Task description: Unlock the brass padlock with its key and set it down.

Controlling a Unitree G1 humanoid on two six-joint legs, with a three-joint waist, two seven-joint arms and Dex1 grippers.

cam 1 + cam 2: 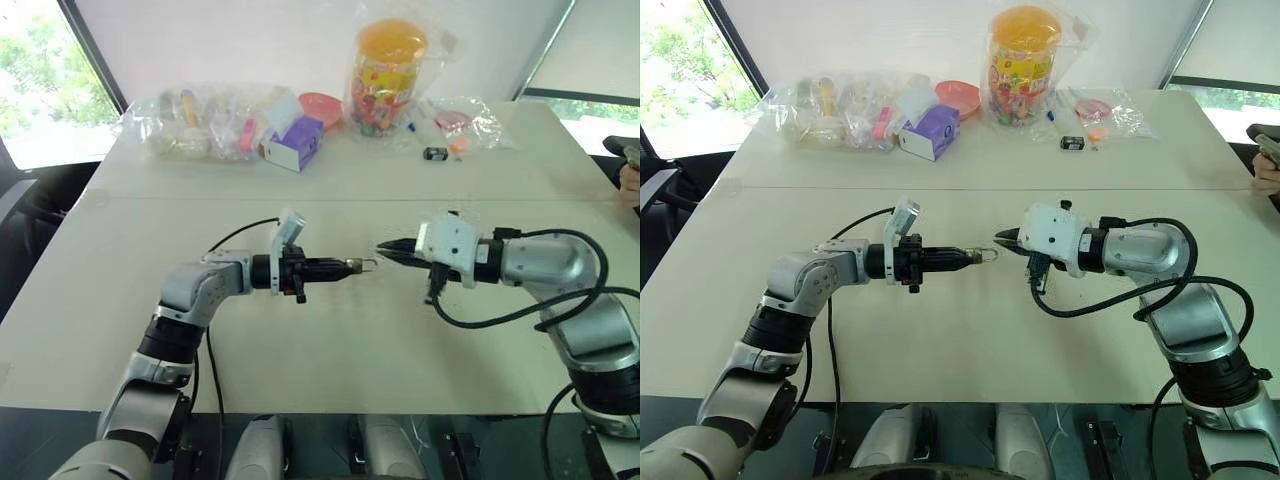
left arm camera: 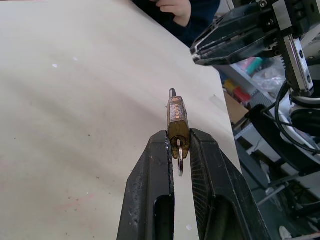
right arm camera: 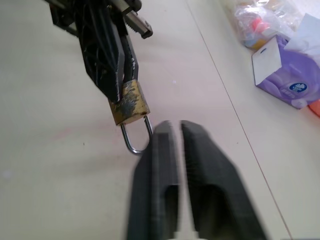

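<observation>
My left gripper (image 1: 345, 267) points to the right, above the middle of the table (image 1: 330, 340). It is shut on the body of the brass padlock (image 2: 178, 120). The padlock's thin silvery loop (image 3: 135, 140) sticks out towards my right gripper (image 1: 385, 247). That gripper is shut with nothing between its fingers, its tips just beside the loop. At the padlock's base the silvery key sticks out of the keyhole between my left fingers (image 2: 150, 190).
Along the table's far edge lie clear plastic bags (image 1: 195, 125), a purple box (image 1: 293, 143), a red bowl (image 1: 320, 105), a tall jar of sweets (image 1: 385, 70) and a small black object (image 1: 434, 153). A person's hand (image 1: 628, 175) shows at the right edge.
</observation>
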